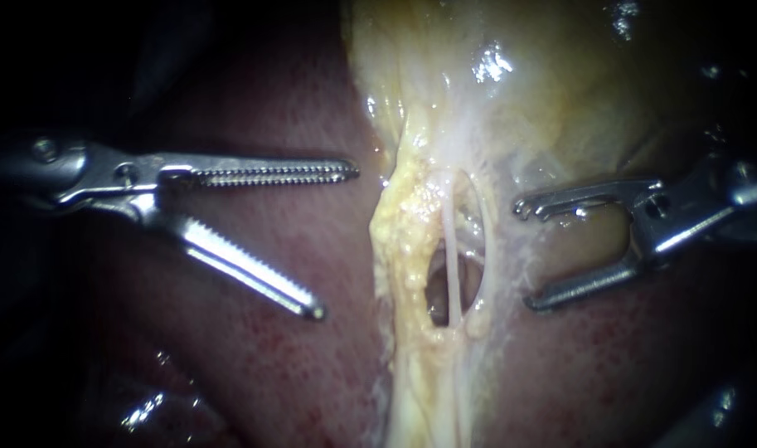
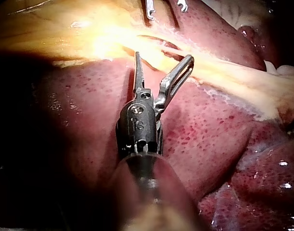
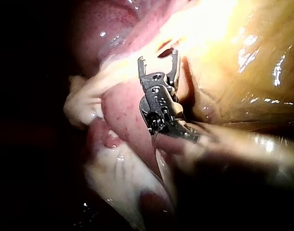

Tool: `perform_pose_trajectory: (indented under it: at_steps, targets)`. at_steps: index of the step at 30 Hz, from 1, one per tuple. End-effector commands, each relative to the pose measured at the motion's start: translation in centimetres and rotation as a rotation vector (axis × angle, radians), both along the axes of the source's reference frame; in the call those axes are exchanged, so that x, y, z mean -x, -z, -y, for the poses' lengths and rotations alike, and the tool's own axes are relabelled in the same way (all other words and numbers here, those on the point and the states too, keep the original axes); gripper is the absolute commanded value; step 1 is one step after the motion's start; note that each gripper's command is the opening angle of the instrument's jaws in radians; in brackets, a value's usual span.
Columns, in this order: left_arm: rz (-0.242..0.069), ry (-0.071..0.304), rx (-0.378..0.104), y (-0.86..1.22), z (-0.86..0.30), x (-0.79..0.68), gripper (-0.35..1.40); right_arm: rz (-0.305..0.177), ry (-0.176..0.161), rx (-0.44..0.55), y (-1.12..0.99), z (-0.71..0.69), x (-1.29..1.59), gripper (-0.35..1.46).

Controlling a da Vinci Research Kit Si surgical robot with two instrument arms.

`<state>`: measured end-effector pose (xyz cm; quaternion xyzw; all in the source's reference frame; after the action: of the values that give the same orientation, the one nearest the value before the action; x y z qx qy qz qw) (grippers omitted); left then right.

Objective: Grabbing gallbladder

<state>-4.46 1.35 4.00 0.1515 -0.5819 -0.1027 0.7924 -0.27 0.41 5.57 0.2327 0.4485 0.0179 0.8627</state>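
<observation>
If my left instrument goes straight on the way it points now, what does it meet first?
Probably the yellowish fatty strip; the left instrument, jaws open, points at it; depth is unclear.

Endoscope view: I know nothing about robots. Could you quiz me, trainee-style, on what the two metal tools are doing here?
1. True or false: the left instrument is gripping the gallbladder.
2. The right instrument has its jaws: A open, B shut, C hidden.
3. Fill in: the left instrument's jaws hang over the dark red ____.

Key: 1 false, its jaws are open and hold nothing; 2 A; 3 liver.
</observation>
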Motion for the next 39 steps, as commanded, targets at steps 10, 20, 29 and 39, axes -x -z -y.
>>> perform_pose_trajectory:
  at_steps: [10,20,29,39]
  targets:
    - [-0.04,0.089,-0.08,0.0,-0.01,0.05,0.72,0.0,0.0,0.0,0.0,0.0,0.0,0.59]
    - [-0.059,0.139,-0.149,-0.07,-0.01,0.18,0.63,0.0,0.0,0.0,0.0,0.0,0.0,0.59]
    - [-0.09,0.23,-0.233,-0.12,0.01,0.23,0.43,0.0,0.0,0.0,0.0,0.0,0.0,0.59]
    - [-0.117,0.278,-0.255,-0.27,-0.01,0.31,0.35,0.0,0.0,0.0,0.0,0.0,-0.01,0.59]
